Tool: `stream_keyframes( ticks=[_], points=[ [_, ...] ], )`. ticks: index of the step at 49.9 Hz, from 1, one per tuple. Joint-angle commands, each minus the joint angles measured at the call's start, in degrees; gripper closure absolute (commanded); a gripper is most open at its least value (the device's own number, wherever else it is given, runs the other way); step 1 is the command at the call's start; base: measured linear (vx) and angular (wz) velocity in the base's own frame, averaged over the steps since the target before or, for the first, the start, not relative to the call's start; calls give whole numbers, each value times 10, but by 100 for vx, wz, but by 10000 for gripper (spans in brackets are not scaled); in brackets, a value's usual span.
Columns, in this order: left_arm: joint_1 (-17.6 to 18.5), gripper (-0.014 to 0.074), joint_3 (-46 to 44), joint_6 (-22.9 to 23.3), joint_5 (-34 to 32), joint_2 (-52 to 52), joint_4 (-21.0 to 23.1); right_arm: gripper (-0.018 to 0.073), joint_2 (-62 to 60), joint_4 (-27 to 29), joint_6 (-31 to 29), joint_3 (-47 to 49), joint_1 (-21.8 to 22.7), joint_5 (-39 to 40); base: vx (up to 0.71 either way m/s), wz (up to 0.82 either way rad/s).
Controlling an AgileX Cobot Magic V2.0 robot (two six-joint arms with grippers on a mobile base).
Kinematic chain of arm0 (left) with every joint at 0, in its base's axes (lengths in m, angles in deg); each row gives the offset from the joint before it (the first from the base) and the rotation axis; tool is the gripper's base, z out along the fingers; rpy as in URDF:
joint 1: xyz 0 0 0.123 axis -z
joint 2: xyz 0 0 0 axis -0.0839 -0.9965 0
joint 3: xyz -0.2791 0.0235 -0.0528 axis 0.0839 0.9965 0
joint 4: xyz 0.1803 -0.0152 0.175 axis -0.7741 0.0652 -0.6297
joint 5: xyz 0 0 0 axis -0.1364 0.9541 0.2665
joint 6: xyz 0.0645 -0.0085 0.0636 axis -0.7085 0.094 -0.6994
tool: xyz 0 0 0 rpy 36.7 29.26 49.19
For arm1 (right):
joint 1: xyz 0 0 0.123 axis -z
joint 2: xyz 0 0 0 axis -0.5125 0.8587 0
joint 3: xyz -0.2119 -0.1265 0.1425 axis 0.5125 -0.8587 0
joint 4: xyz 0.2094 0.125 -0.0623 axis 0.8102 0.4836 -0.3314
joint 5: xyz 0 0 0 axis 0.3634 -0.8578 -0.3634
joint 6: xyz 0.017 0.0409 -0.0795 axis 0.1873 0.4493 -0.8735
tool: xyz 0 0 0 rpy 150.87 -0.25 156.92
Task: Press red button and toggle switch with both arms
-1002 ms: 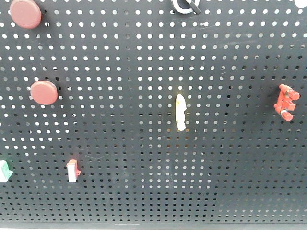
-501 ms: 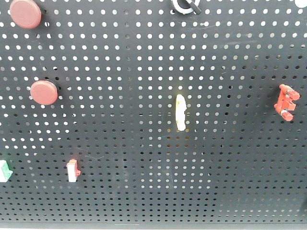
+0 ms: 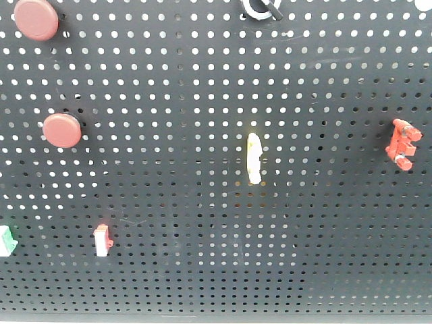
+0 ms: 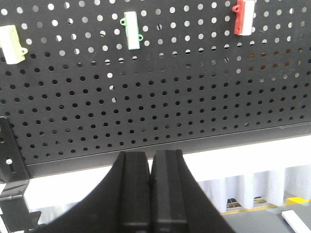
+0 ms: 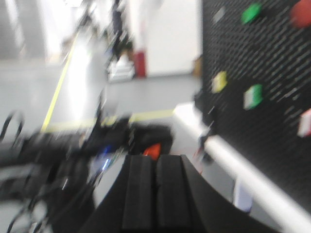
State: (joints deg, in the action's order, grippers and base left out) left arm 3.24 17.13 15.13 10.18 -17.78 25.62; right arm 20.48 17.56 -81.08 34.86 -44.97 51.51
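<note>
- No legible text, label, brand, number or sign in any view.
- Front view: pegboard (image 3: pixel 202 270) and the parts mounted on it carry no readable markings.
- Left wrist view: the clips in the upper part of the frame are unmarked.
- Right wrist view: heavily blurred; nothing can be read.
</note>
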Motion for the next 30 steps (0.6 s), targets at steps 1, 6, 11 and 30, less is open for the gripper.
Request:
stream_keyframes(
  ticks=[1, 6, 11, 30],
  points=[
    [0, 595, 20, 6, -44, 4, 1, 562, 23, -174, 146, 15, 8, -9, 0, 0],
    [0, 595, 20, 6, -44, 4, 1, 562, 39, -301, 258, 15, 53, -16, 0, 0],
    [0, 595, 20, 6, -44, 4, 1, 562, 49, -378, 326, 15, 146, -27, 0, 0],
    [0, 595, 20, 5, -44, 4, 1, 562, 37, -420, 261, 15, 563, -97, 0, 0]
  ],
)
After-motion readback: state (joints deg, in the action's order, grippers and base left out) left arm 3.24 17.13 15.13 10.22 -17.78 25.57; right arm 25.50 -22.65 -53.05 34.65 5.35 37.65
